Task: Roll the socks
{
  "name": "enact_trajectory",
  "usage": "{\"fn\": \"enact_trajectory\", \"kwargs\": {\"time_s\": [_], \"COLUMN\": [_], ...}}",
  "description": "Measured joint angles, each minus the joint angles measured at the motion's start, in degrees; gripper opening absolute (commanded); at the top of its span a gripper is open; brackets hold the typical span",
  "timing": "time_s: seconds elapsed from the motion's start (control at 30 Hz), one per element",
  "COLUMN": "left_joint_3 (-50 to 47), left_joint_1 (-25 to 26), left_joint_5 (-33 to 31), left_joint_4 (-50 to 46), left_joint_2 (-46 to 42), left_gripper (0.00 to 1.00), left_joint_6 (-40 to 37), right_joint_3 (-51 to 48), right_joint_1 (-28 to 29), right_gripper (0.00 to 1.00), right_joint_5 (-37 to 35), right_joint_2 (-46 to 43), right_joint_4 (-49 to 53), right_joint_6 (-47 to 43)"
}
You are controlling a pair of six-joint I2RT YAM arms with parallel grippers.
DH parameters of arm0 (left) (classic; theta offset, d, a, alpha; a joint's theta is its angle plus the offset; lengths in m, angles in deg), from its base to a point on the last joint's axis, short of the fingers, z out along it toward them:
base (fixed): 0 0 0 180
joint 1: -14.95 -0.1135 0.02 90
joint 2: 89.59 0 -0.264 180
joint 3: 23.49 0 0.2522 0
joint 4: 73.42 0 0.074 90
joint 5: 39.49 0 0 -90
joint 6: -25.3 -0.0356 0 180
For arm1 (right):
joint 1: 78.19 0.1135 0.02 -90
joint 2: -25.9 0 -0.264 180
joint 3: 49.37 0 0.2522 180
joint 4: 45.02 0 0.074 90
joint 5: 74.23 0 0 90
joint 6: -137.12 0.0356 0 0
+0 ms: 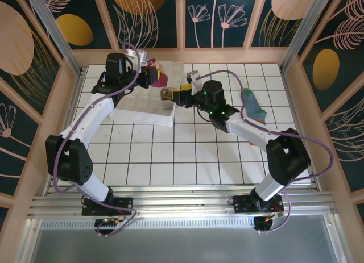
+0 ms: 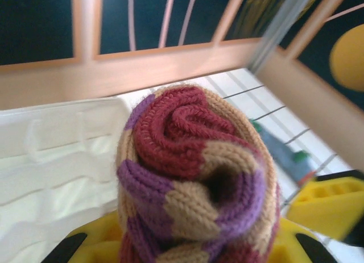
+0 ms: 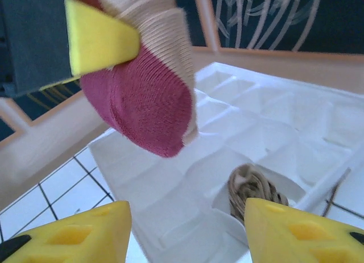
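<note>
Argyle sock (image 3: 253, 189) rolled in tray (image 3: 273, 126), left end effector (image 1: 152, 76) grips rolled striped sock (image 2: 193, 172), right end effector (image 3: 187, 232) wide, blue-grey sock (image 1: 253, 107) still flat.

No readable text, labels, brands or numbers, nothing legible on any surface

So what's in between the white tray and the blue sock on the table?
In the top view, the robot's right arm stretches across the tiles between the white tray and the blue-grey sock.

A white compartment tray (image 1: 142, 107) lies on the tiled table (image 1: 187, 155).
</note>
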Motion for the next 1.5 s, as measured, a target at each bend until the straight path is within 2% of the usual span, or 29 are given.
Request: {"fn": "enact_trajectory", "kwargs": {"time_s": [0.2,0.4,0.67,0.97,1.07,1.5], "left_joint_3": [-1.68,-1.7,-1.73,-1.79,-1.79,-1.75], "left_joint_1": [0.02,0.02,0.02,0.02,0.02,2.21], "left_joint_5": [-8.55,-11.41,-11.5,-17.09,-17.05,-17.03], "left_joint_4": [0.09,0.9,3.19,4.9,5.38,7.85], "left_joint_2": [3.78,9.97,14.58,15.56,16.28,20.35], "left_gripper": [0.13,0.12,0.1,0.09,0.08,0.06], "left_joint_6": [-8.76,-13.07,-14.08,-14.51,-14.49,-13.6], "right_joint_3": [7.78,18.05,20.41,23.04,23.43,27.17], "right_joint_1": [0.0,-0.55,-3.23,-3.3,-3.3,-3.34], "right_gripper": [0.52,0.51,0.49,0.48,0.47,0.19], "right_joint_5": [-3.61,-3.56,-1.75,1.16,1.55,4.42], "right_joint_2": [6.99,17.35,22.16,25.35,26.23,28.39], "right_joint_4": [7.39,15.78,22.29,23.74,24.46,26.62], "right_joint_6": [6.84,11.41,16.7,18.12,18.14,18.27]}}
